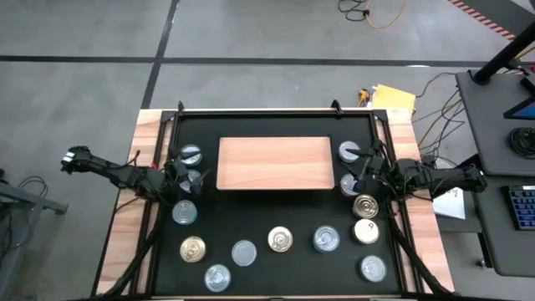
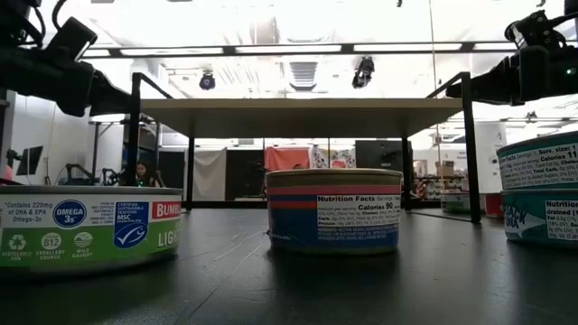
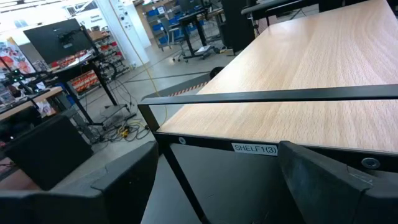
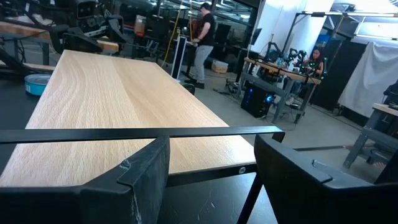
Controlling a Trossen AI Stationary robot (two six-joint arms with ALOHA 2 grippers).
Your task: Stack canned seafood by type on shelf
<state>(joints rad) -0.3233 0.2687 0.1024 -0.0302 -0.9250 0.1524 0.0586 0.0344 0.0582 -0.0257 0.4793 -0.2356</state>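
Shelf: the light-wood shelf (image 1: 274,163) sits at the far middle of the black mat (image 1: 276,276); no tin rests on it.
Tins: the canned seafood (image 1: 280,240) lies scattered on the mat, two or three tins just beside each short end of the shelf and the rest in a loose spread on its near side.
Left gripper: the left gripper (image 1: 180,180) hovers at the shelf's left end over the tins there, fingers (image 3: 124,186) spread apart, holding nothing.
Right gripper: the right gripper (image 1: 359,174) hovers at the shelf's right end, fingers (image 4: 140,180) also apart and empty.
Step in hand: judging by the bare shelf, stacking has not begun; both arms look poised for a first pick.
Next move: lower onto one nearby tin, close on its rim, and carry it onto the shelf, keeping like types together.
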